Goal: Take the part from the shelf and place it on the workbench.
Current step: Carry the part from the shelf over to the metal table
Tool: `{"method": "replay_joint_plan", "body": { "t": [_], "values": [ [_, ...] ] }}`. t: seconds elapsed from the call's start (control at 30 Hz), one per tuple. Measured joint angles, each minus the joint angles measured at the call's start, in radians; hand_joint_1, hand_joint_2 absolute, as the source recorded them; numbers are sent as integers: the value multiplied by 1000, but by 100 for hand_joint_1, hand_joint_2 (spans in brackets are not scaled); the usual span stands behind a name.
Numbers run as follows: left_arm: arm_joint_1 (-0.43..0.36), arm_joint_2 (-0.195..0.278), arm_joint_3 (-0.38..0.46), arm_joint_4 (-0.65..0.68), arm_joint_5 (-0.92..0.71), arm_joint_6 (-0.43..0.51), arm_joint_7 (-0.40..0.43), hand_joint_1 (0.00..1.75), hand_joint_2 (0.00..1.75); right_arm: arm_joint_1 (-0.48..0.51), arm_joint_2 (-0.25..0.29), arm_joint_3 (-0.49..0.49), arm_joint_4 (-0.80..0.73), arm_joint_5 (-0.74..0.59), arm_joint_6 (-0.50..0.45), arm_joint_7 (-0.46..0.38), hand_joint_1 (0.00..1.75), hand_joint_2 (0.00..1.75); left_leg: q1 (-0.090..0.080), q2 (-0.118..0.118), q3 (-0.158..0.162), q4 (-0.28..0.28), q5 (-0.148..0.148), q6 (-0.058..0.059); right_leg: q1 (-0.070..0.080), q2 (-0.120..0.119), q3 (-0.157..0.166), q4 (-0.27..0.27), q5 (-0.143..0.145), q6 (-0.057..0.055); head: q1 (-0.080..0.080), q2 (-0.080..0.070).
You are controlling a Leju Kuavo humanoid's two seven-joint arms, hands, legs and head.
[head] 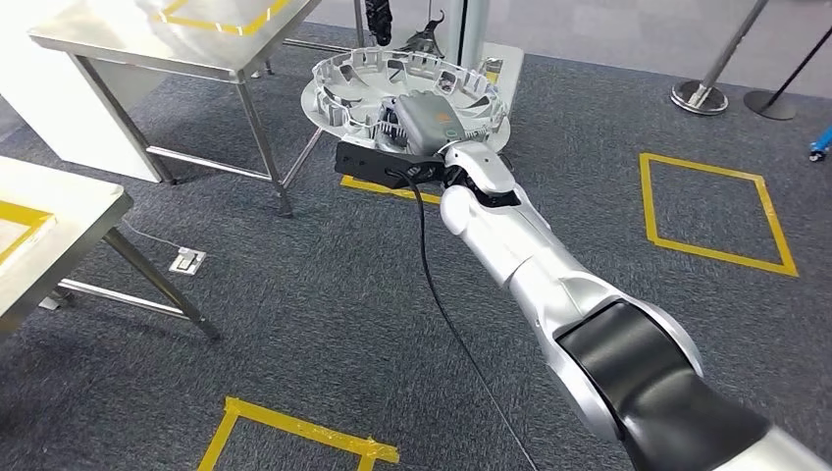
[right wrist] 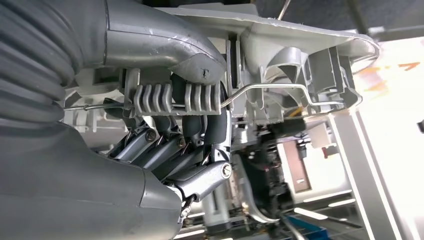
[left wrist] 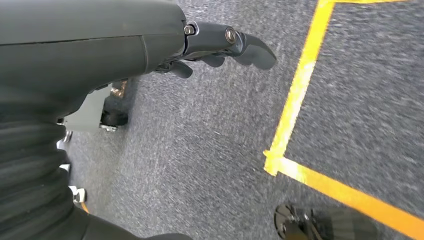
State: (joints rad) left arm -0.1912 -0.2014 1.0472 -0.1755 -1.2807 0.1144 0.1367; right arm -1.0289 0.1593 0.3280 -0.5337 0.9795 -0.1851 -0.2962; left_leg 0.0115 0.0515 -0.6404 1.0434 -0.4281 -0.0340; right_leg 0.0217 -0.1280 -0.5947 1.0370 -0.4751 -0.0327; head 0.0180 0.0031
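One hand, your right hand (head: 424, 120), had its fingers (right wrist: 197, 127) clamped on the part (head: 343, 83), carried flat, workbench (head: 128, 39) off to its left.

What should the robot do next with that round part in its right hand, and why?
Probably carry it left toward the steel workbench and lower it there. The right hand grips the round grey part by its rim, held out in the air above the carpet, and the bench with its yellow-taped square lies ahead to the left.
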Motion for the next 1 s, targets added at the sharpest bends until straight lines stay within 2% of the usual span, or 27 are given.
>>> {"method": "replay_joint_plan", "body": {
  "t": [0.03, 0.07, 0.1, 0.17, 0.2, 0.23, 0.27, 0.3, 0.37, 0.43, 0.47, 0.5, 0.57, 0.6, 0.67, 0.7, 0.73, 0.77, 0.8, 0.83, 0.87, 0.9, 0.93, 0.97, 1.0],
  "values": [
    [1, 1, 0, 0, 0, 0, 0, 0, 175, -1, 1, 2, 0, 2, 0, 0, 173, 175, 1, -12, -1, 0, 1, 7, -1, -5, 0, 1, -3, 4, 0, 0],
    [1, 2, 0, 0, 0, 0, -1, 0, 175, -1, 2, 5, 0, 4, 0, 0, 173, 175, 2, -23, -2, -1, 3, 13, -4, 8, -2, 8, -10, 10, 0, 0],
    [1, 3, 0, 0, 0, 0, -2, 0, 175, -2, 3, 7, 0, 6, 0, 1, 173, 175, 5, -34, -3, -2, 6, 18, -9, 34, -10, 30, -27, 16, 1, 0],
    [-1, 3, 0, 0, 0, -1, -4, 0, 175, -2, 2, 9, 0, 13, -1, 4, 173, 175, 9, -55, -6, -3, 10, 26, -18, 100, -59, 136, -85, 27, 2, 0],
    [-2, 3, 0, 0, 0, -2, -4, 0, 175, 0, 1, 10, 0, 18, -1, 6, 173, 175, 9, -67, -8, -3, 11, 29, -19, 117, -95, 209, -115, 30, 2, 0],
    [-2, 2, 0, 0, -1, -3, -4, 0, 175, 3, -1, 11, 1, 28, -1, 10, 173, 175, 9, -80, -10, -3, 13, 30, -20, 122, -125, 269, -134, 31, 2, 0],
    [-2, 1, 0, 0, -2, -4, -4, 0, 175, 6, -2, 15, 2, 41, -1, 17, 173, 175, 10, -94, -11, -3, 14, 30, -21, 124, -141, 297, -134, 31, 2, 0],
    [-1, 0, 0, 0, -3, -6, -4, 0, 175, 9, -4, 21, 3, 57, -2, 24, 173, 175, 10, -108, -11, -3, 15, 29, -22, 126, -137, 284, -114, 30, 2, 0],
    [-2, -2, 0, 0, -4, -9, -4, 0, 175, 11, -8, 38, 6, 91, -4, 39, 173, 175, 12, -137, -12, -2, 18, 25, -26, 146, -79, 156, -42, 25, 2, 0],
    [-3, -4, 0, 0, -5, -11, -3, 0, 175, 10, -14, 53, 10, 113, -9, 49, 173, 175, 13, -161, -18, -2, 24, 13, -29, 182, -24, 38, 1, 23, 2, 0],
    [-2, -4, 0, 0, -7, -13, 1, 0, 175, 10, -16, 59, 12, 121, -11, 51, 173, 175, 14, -170, -23, -4, 28, 6, -28, 193, -14, 14, 5, 23, 2, 0],
    [-2, -5, 0, 1, -9, -15, 5, 0, 175, 9, -18, 66, 15, 125, -13, 51, 173, 175, 16, -180, -26, -7, 33, -2, -25, 192, -13, 9, 5, 23, 2, 0],
    [1, -5, 0, 1, -11, -19, 12, 0, 175, 10, -19, 75, 20, 129, -14, 51, 173, 175, 18, -196, -30, -15, 41, -15, -24, 175, -14, 6, 10, 15, 2, 0],
    [3, -4, 0, 1, -12, -20, 13, 0, 175, 10, -19, 79, 22, 130, -14, 50, 173, 175, 18, -187, -34, -12, 39, -18, -26, 165, -12, 1, 14, 9, 2, 0],
    [5, -3, 0, 1, -12, -21, 15, 0, 175, 10, -22, 82, 27, 130, -14, 47, 173, 175, 12, -130, -60, 39, 4, -19, -28, 146, -11, -8, 22, -3, -3, 0],
    [5, -3, 0, 2, -12, -21, 15, 0, 175, 11, -25, 83, 30, 131, -14, 45, 173, 175, 10, -94, -85, 95, -28, -20, -27, 133, -11, -11, 24, -8, -6, 0],
    [4, -3, 0, 2, -12, -21, 16, 0, 175, 12, -29, 84, 34, 131, -14, 44, 173, 175, 8, -72, -112, 163, -61, -21, -25, 120, -12, -11, 25, -11, -8, 0],
    [4, -3, 0, 2, -12, -21, 16, 0, 175, 13, -34, 84, 38, 131, -14, 44, 173, 175, 8, -62, -135, 223, -86, -22, -23, 107, -13, -10, 25, -12, -8, 0],
    [5, -3, 0, 2, -12, -21, 16, 0, 175, 14, -38, 87, 42, 133, -14, 44, 173, 175, 8, -58, -145, 257, -95, -23, -22, 94, -15, -8, 24, -12, -8, 0],
    [6, -1, 0, 2, -12, -21, 17, 0, 175, 15, -41, 91, 45, 135, -13, 44, 173, 175, 8, -56, -135, 253, -87, -23, -21, 82, -16, -6, 24, -12, -8, 0],
    [7, 0, 0, 2, -12, -22, 19, 0, 175, 15, -43, 96, 48, 138, -13, 45, 173, 175, 8, -51, -107, 211, -65, -22, -21, 70, -17, -4, 23, -12, -8, 0],
    [8, 2, 0, 1, -13, -23, 20, 0, 175, 15, -46, 101, 50, 140, -12, 45, 173, 175, 7, -35, -67, 144, -40, -20, -20, 59, -18, 0, 21, -10, -8, 0],
    [7, 4, 0, 1, -15, -25, 21, 0, 175, 15, -49, 105, 51, 141, -12, 44, 173, 175, 2, -12, -28, 80, -23, -14, -16, 48, -19, 3, 19, -7, -8, 0],
    [7, 5, 0, 1, -17, -28, 21, 0, 175, 16, -54, 108, 51, 141, -11, 43, 173, 175, -2, 6, -3, 33, -12, -6, -14, 38, -20, 6, 17, -3, -8, 0],
    [7, 6, 0, 1, -19, -29, 21, 0, 175, 16, -59, 110, 52, 141, -11, 40, 173, 175, -6, 17, 9, 9, -9, 2, -11, 29, -21, 7, 16, 1, -8, 0]
  ]
}}
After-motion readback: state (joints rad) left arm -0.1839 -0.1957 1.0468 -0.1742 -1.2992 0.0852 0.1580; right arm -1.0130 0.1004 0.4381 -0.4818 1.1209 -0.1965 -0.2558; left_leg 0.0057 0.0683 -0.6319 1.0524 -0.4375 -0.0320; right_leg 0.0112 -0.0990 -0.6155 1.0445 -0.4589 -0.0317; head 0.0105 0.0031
